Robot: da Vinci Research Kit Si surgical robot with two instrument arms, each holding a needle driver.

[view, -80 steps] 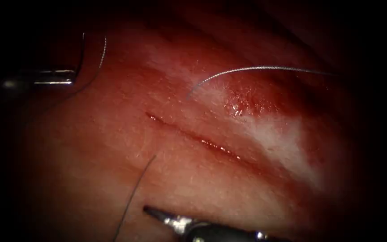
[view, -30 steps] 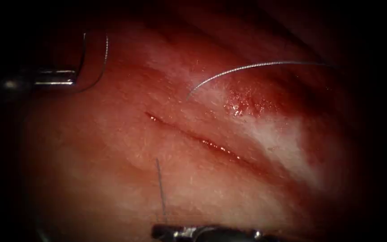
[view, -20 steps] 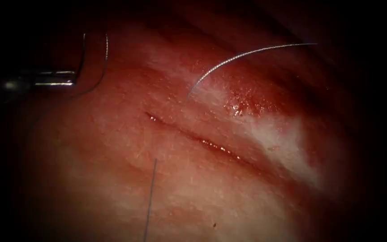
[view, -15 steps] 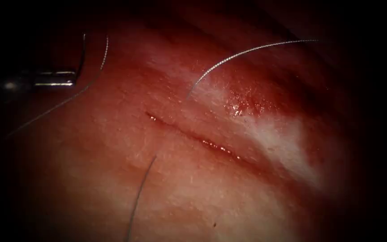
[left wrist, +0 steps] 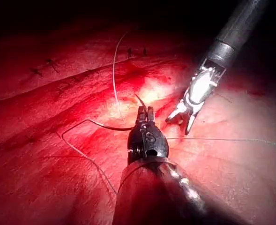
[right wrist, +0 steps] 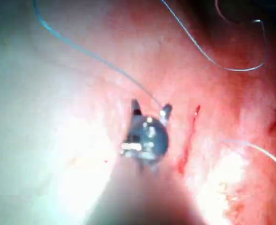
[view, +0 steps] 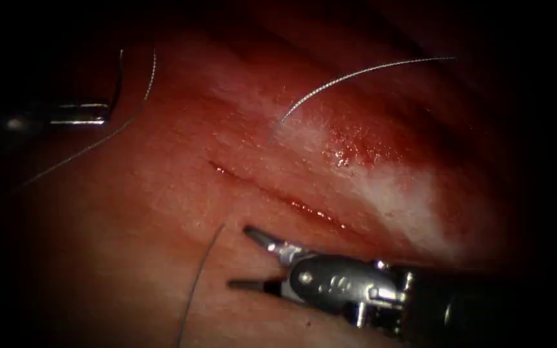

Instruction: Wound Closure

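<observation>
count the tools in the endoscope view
2. The left tool is left of the cut, shut on the needle, clear of the tissue. The right tool, jaws open and empty, is below the cut by the thread.

thread cut off at frame edge

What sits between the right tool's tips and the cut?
Endoscope view: only bare tissue between the open, empty right tool and the cut; the thread exits left of the tips.

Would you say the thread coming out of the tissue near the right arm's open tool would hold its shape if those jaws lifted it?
Probably not: the thread is hair-thin and already bends in loose curves, so it would likely droop. It looks light, and may slip unless the right tool clamps firmly.
</observation>
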